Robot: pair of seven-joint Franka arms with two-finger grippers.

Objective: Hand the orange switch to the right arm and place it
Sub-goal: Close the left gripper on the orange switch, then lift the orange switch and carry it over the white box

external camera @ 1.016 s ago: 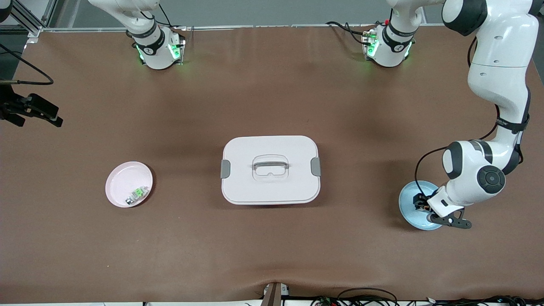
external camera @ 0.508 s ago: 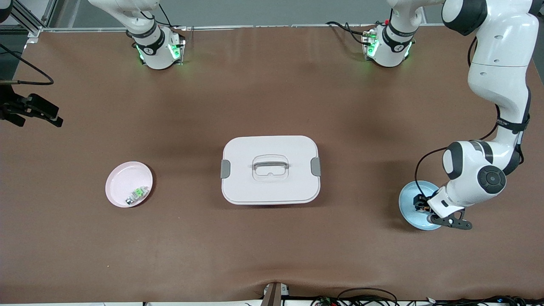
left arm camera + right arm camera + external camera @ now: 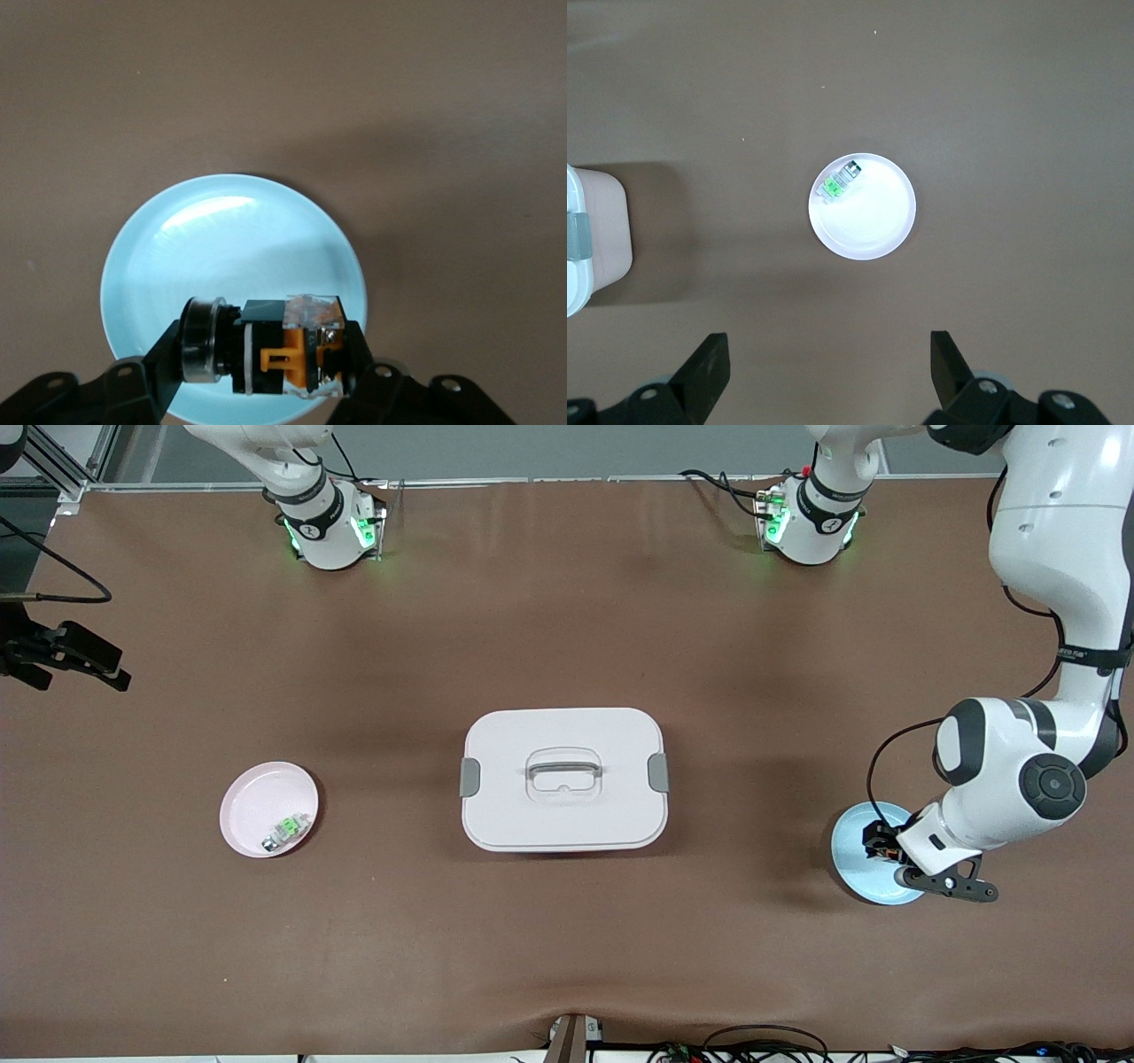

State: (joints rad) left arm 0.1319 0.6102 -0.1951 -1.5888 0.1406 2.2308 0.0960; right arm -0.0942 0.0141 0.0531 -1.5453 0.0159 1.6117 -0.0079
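The boxy orange switch (image 3: pixel 266 354), black-bodied with a silver end, is clamped by the left gripper (image 3: pixel 266 359) and has been raised off the glossy round blue plate (image 3: pixel 226 239). The right gripper (image 3: pixel 830 372) is kept wide open over the pink plate (image 3: pixel 873 226).

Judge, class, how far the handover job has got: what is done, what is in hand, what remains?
Done: the left gripper is shut on the orange switch, above the blue plate. In hand: carrying it off toward the other arm. Left: the handover and placing; the right gripper hangs open above the pink plate, which holds only the green switch.
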